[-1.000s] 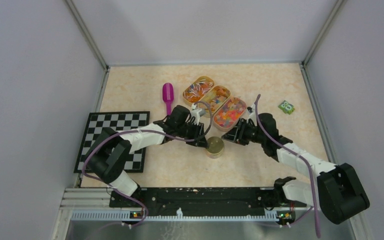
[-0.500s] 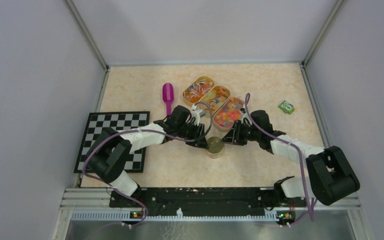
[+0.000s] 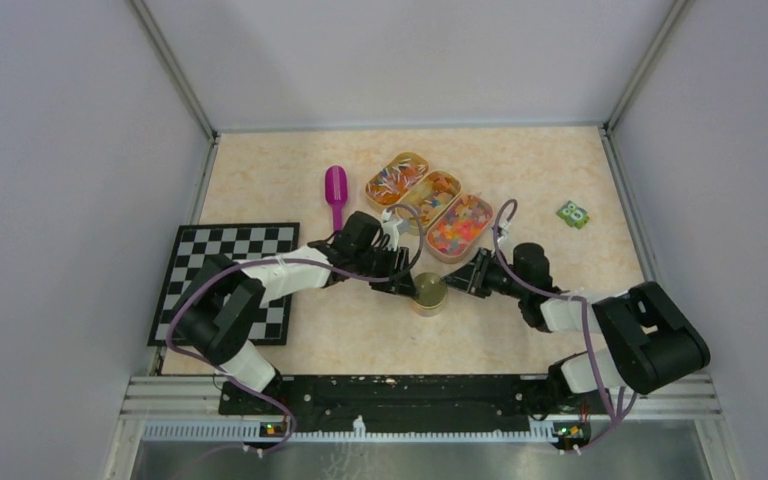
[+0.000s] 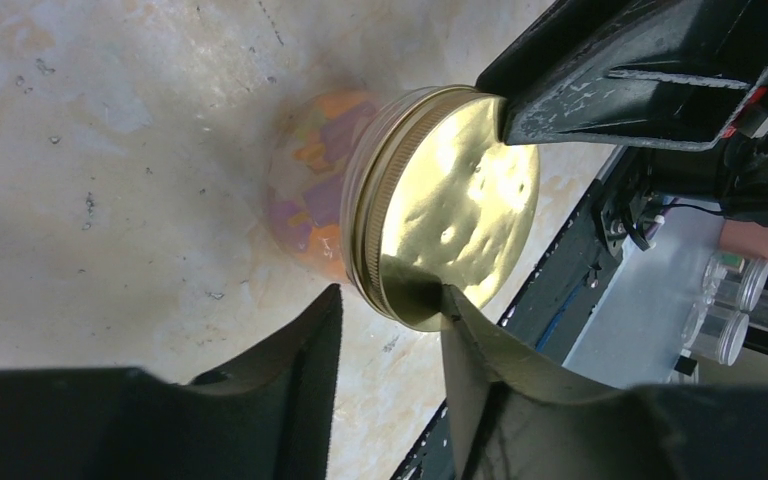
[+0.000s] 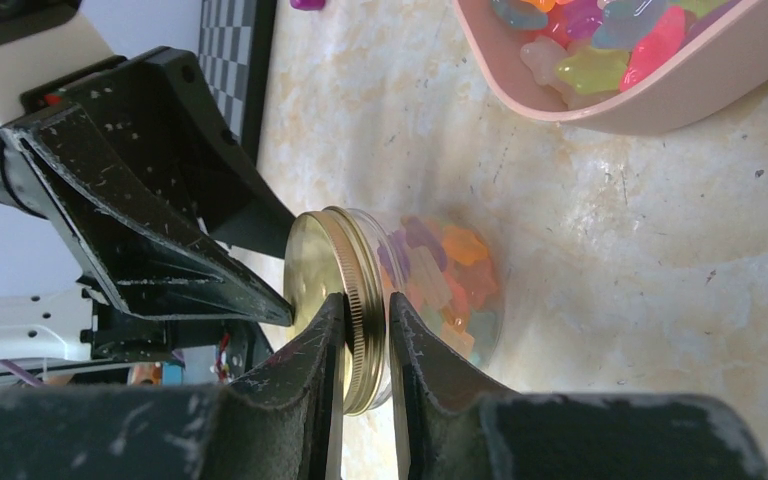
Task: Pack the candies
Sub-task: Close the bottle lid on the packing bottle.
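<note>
**Both grippers at the lid of the filled jar**

A glass jar point(image 5: 465, 310) stands upright on the beige table point(image 3: 520, 170), near the middle and just nearer than 3 oval trays point(image 3: 456, 181). Its gold lid point(image 4: 460, 200) is on. Candies point(image 5: 430, 255) in orange, yellow, purple and pink show through the glass. More candies lie heaped in all 3 trays, and the nearest tray point(image 5: 660, 95), pink-walled, sits just far-right of the jar.

The left gripper point(image 4: 388, 293) reaches in from the left. Its fingers stand moderately apart, astride the lid's rim. 1 finger point(image 4: 475, 370) overlaps the lid's top face. The other finger point(image 4: 305, 370) sits beside the glass, with a gap visible there.

The right gripper point(image 5: 367, 312) comes in from the right. Its jaws are narrow and closed snugly on the lid's rim, with 1 finger on the top face and 1 under the threaded band against the glass.

A purple scoop point(image 3: 336, 188) lies just left of the trays. A checkered mat point(image 3: 210, 250) lies at the table's left edge. A small green object point(image 3: 573, 214) sits on the right, well apart from the rest.
</note>
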`<state>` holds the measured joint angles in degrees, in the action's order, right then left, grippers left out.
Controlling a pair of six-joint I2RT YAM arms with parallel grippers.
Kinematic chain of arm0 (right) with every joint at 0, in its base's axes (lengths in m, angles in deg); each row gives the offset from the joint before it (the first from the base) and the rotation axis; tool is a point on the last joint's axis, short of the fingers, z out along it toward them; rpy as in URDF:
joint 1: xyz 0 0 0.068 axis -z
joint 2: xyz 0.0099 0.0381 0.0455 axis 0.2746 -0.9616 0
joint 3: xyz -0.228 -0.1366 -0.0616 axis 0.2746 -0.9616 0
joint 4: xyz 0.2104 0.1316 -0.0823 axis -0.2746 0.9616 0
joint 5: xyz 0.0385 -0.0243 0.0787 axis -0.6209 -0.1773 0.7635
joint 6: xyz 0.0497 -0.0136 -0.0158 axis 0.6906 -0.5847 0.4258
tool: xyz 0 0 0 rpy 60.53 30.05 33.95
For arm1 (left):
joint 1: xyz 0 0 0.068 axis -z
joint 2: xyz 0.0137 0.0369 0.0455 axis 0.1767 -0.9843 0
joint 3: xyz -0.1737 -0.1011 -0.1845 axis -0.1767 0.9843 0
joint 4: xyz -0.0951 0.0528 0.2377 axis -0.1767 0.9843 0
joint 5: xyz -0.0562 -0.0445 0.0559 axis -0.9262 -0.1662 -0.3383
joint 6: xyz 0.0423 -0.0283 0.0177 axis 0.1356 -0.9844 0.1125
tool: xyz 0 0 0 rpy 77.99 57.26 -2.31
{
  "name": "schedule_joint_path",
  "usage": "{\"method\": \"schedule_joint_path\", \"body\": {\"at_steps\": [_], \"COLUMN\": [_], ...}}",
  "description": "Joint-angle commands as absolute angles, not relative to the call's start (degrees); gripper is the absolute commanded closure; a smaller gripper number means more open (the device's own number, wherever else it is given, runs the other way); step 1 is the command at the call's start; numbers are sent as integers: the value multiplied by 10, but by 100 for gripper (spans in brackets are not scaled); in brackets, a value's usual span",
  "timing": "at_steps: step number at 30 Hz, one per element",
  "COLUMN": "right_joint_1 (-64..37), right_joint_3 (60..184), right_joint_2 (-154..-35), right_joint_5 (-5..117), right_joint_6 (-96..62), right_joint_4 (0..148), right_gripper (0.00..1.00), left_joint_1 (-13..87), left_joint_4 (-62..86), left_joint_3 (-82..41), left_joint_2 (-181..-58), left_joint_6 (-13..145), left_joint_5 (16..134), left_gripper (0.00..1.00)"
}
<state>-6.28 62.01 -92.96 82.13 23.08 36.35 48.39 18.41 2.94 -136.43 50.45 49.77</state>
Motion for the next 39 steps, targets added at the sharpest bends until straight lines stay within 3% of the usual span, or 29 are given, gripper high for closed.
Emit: {"method": "schedule_joint_path", "body": {"at_steps": [1, 11, 14, 18, 24, 29, 35, 39], "right_joint_1": [-72, -72, -72, -72, -66, -66, -67, -77], "right_joint_3": [544, 620, 647, 685, 737, 765, 756, 724], "right_joint_2": [-988, -873, -847, -823, -795, -773, -777, -817], "right_joint_5": [792, 800, 802, 801, 788, 798, 849, 880], "right_joint_6": [215, 170, 171, 181, 172, 173, 207, 246], "right_joint_4": [425, 563, 590, 615, 674, 691, 629, 532], "right_gripper": [87, 84, 74, 54, 54, 64, 100, 100], "left_joint_1": [488, 479, 475, 475, 475, 475, 475, 475], "left_joint_4": [187, 191, 184, 183, 185, 189, 194, 190], "left_joint_3": [62, 4, -3, -9, -11, -17, -18, -10], "left_joint_2": [-1364, -1378, -1376, -1379, -1379, -1375, -1371, -1374], "left_joint_6": [512, 527, 532, 536, 540, 541, 540, 533], "left_joint_5": [533, 531, 528, 524, 517, 505, 511, 515], "left_gripper": [51, 40, 38, 37, 37, 38, 41, 47]}}
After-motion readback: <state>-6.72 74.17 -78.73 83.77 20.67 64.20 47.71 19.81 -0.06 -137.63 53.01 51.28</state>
